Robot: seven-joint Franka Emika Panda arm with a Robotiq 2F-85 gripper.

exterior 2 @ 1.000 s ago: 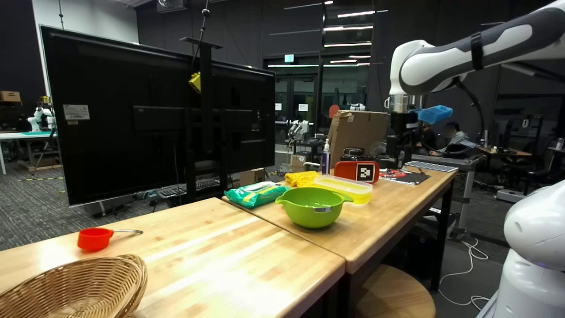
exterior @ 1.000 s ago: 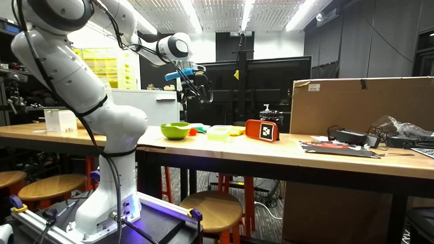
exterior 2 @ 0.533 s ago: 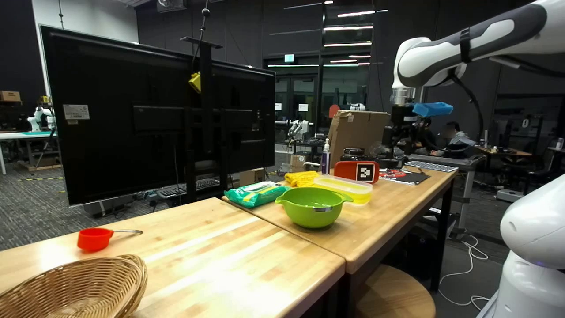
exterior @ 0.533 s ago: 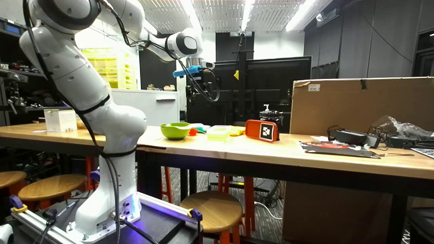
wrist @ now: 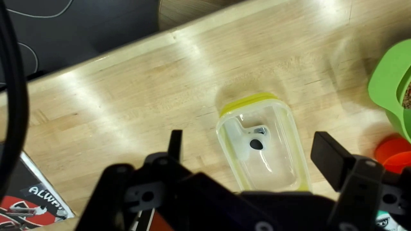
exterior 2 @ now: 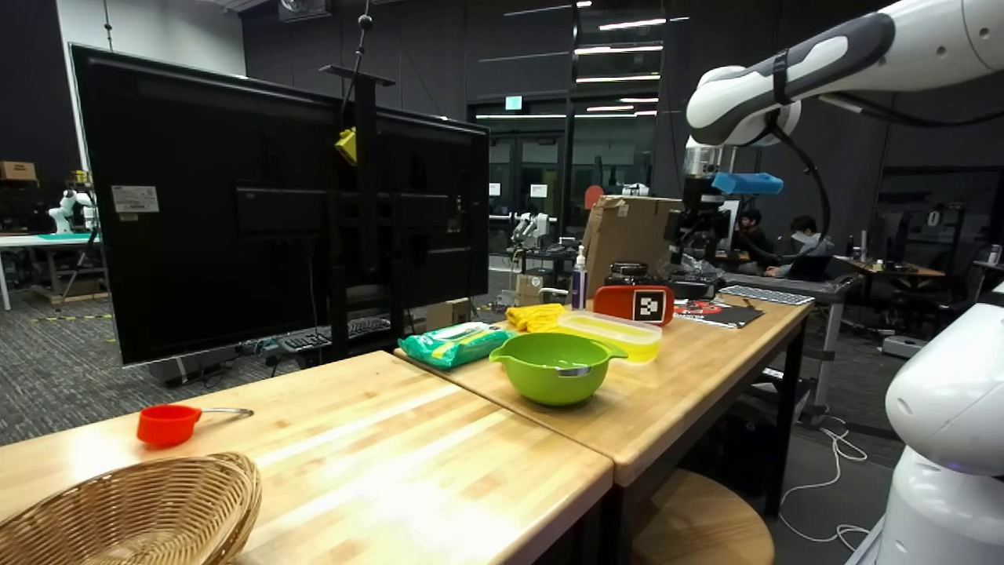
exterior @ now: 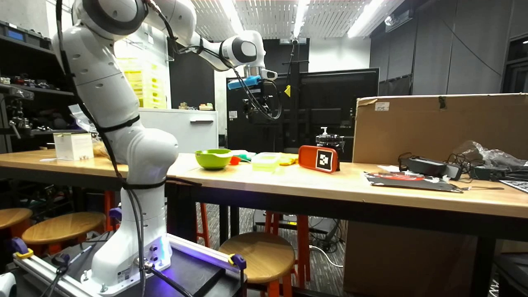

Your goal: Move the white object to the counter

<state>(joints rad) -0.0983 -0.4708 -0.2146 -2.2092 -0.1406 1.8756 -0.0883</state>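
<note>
Wooden counter (wrist: 144, 96) is brightly lit; tub (wrist: 299, 150) is set on it, white object (wrist: 239, 141) contained inside. Gripper (wrist: 253, 152) is held well above, seen in both exterior views; in wrist view, fingers (wrist: 332, 160) are spread wide to either side of tub, nothing gripped or touched. Green bowl (wrist: 385, 80) is set near tub.

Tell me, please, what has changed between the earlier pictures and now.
In both exterior views, the gripper has moved out from the robot's base and a little higher. No grasp or release shows; the jaws stand open now. The green bowl and the food container on the counter stayed put. The white object shows only in the current wrist view, so I cannot compare it.
</note>
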